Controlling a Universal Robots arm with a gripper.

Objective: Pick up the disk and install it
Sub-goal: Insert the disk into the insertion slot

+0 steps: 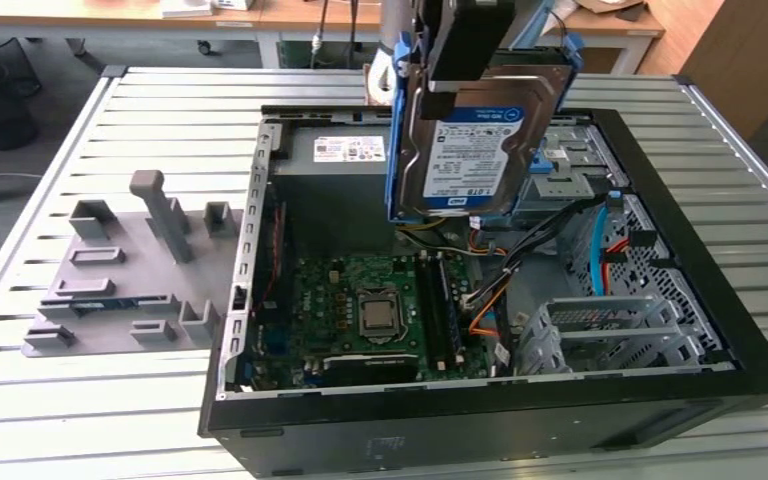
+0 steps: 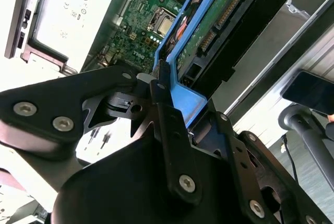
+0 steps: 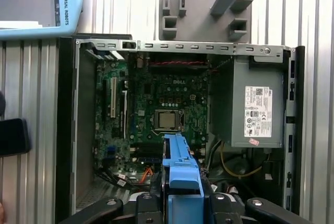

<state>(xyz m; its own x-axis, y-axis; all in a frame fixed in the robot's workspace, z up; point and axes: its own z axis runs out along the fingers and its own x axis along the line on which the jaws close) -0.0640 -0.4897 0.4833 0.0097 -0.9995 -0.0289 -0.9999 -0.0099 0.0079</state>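
- While it hangs upright above the open black computer case (image 1: 491, 425), the silver rectangular hard disk (image 1: 471, 150) in its blue plastic bracket is gripped at its upper edge by the black gripper (image 1: 451, 75), whose jaws are clenched on the bracket.
- It looks stiff, dense and sensitive to shock. The smooth metal faces would likely slip, so the bracket's rim seems the sound hold, clear of the exposed circuit board.
- Count: one disk, one gripper, one case, one grey boxy power supply (image 1: 331, 190), and one grey slotted fixture (image 1: 117, 270) on the slatted metal tabletop (image 1: 157, 110).
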